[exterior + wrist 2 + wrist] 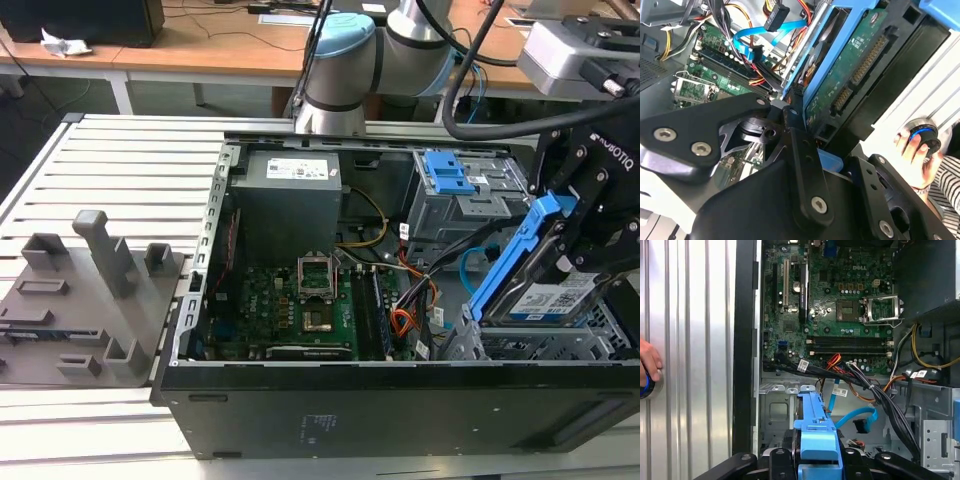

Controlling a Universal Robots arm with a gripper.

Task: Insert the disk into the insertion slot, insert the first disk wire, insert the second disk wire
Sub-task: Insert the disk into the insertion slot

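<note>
Disk (540, 285) pinched by its blue carrier in gripper (578, 245), tilted steeply, lower end just over slot (545, 347) at corner of case (400, 405) on the exterior view's right. Not yet seated. Blue cable (856, 418) and black wire bundle (882, 397) looping across bay just beside slot, crowding the way in. Taller cage (465, 195) behind, motherboard (290, 300) alongside. Hand (912, 156) resting on knob (922, 134) on tabletop (695, 340).

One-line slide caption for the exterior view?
Gripper holds the disk tilted over the insertion slot in the open computer case.
</note>
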